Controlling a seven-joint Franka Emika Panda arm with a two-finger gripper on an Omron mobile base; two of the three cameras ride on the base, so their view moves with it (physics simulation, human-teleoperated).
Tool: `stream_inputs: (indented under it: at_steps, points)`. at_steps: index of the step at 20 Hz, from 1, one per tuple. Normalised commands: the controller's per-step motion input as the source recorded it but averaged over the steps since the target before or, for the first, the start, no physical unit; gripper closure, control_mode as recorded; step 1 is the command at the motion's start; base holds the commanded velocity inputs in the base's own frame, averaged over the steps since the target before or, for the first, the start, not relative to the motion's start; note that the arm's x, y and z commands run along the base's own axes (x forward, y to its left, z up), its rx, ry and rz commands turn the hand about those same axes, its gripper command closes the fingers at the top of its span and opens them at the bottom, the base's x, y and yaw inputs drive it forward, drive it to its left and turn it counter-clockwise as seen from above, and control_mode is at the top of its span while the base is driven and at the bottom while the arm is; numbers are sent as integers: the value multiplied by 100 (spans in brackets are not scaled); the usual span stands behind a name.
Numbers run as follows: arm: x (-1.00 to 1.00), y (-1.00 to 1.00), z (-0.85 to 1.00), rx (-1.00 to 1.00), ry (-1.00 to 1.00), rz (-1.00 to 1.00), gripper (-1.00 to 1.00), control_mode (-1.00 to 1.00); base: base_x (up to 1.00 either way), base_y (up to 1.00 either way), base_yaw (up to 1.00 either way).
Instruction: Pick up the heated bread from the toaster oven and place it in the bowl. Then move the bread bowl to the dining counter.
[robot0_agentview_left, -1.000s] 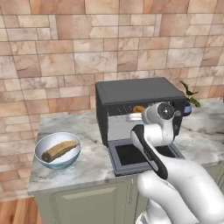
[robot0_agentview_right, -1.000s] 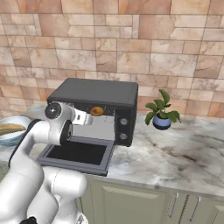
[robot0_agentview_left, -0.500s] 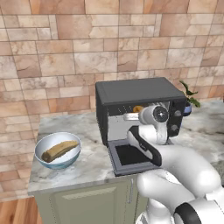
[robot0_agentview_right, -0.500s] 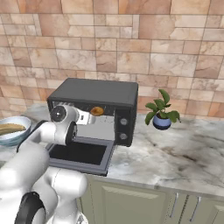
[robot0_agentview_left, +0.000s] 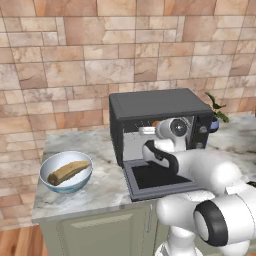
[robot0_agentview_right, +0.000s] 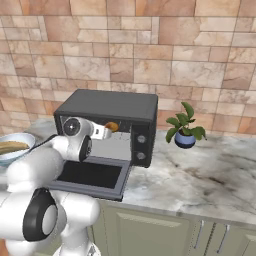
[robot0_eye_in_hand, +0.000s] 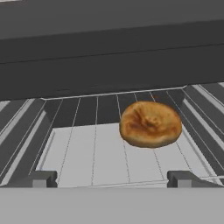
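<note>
The heated bread (robot0_eye_in_hand: 150, 124), a small round golden bun, lies on the wire rack inside the toaster oven (robot0_agentview_left: 155, 104), right of the middle in the hand view. It peeks out orange past my hand (robot0_agentview_right: 112, 126). My gripper (robot0_eye_in_hand: 114, 179) is open, level with the rack, and its fingertips (robot0_eye_in_hand: 186, 178) stop just short of the bun, touching nothing. The oven door (robot0_agentview_left: 155, 177) hangs open and flat. The pale blue-white bowl (robot0_agentview_left: 70, 186) stands on the counter left of the oven with a long tan loaf in it. The dining counter is out of view.
A small potted plant (robot0_agentview_right: 185, 130) stands on the marbled counter (robot0_agentview_right: 210, 170) right of the oven. The oven's roof is close above my hand and its side rails flank the rack. A brick wall backs the counter.
My hand has pushed a little further into the oven's mouth toward the bun, and the arm has folded closer behind it. The jaws have stayed open.
</note>
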Motion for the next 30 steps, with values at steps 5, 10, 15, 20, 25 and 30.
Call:
stream_inputs:
  at_steps: [5, 10, 15, 20, 25, 30]
  points:
    - [29, 0, -17, 0, 3, 0, -100, -100, 0, 0, 0]
    - [24, 0, -14, -4, 18, 0, -100, -100, 0, 0, 0]
    - [3, 0, -4, -8, 19, 0, -100, -100, 0, 0, 0]
    - [-6, 0, -7, -6, 18, 0, -100, -100, 0, 0, 0]
    - [-53, 0, -10, -1, 20, 0, -100, -100, 0, 0, 0]
    - [-96, 0, -9, 0, 16, 0, -100, -100, 0, 0, 0]
